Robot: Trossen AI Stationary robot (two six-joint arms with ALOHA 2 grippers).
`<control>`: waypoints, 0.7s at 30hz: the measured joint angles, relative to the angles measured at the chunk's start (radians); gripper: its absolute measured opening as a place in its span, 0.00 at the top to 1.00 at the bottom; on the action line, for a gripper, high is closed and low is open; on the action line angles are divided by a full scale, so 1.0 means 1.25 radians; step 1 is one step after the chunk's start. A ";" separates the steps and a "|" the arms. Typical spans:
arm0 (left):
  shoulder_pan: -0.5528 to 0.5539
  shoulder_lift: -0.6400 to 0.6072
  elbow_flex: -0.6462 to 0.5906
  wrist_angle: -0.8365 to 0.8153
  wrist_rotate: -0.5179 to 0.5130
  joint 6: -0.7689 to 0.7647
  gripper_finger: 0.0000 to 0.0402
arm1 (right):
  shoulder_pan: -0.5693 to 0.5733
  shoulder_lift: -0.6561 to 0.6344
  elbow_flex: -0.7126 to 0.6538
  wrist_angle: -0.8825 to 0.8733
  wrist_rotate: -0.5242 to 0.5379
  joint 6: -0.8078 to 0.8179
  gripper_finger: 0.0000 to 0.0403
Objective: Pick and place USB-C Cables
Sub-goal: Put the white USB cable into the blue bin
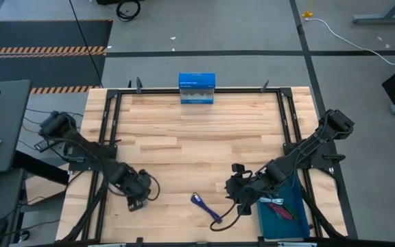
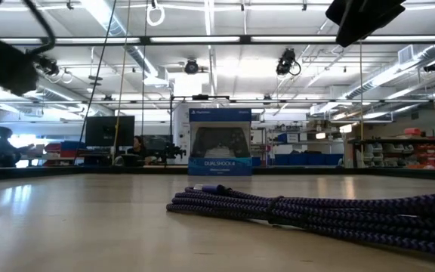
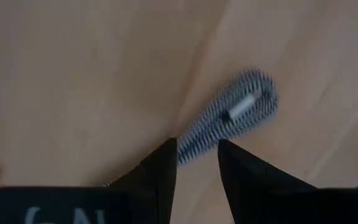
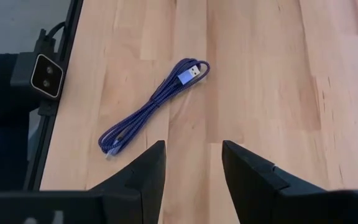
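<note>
Checking progress: what is already put away? [K]

Part done. The blue plastic tray at the table's near right corner, under the right arm, holds a small heap of sorted cables; one teal and one reddish strand show. The exact count in the tray I cannot tell. [M]

And what is left out on the wooden table? [K]

Two cables. One navy braided USB cable, folded into a long loop, lies near the front edge between the two arms. One grey-and-white braided cable lies just beyond the left gripper; only the left wrist view shows it. [M]

Gripper states? [K]

Left: fingers apart, nothing clamped, with the grey cable's near end right at the gap between the tips. I judge it lined up for a pick. Right gripper: fingers spread and empty, above the board, with the navy cable a little ahead of it. [M]

Anything else to count? [K]

One upright blue-and-white cardboard box at the middle of the far edge, not part of the job. One tray, two arms. Remaining work as I judge it: the grey cable, then the navy one [M]
</note>
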 joint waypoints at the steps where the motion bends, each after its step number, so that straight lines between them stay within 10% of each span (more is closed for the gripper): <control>1: -0.010 0.008 0.004 -0.002 0.010 0.000 0.69 | 0.000 0.000 0.000 0.000 0.000 -0.002 0.59; 21: -0.097 0.124 0.035 -0.052 -0.080 0.251 0.69 | 0.001 -0.001 0.000 0.005 0.020 -0.006 0.59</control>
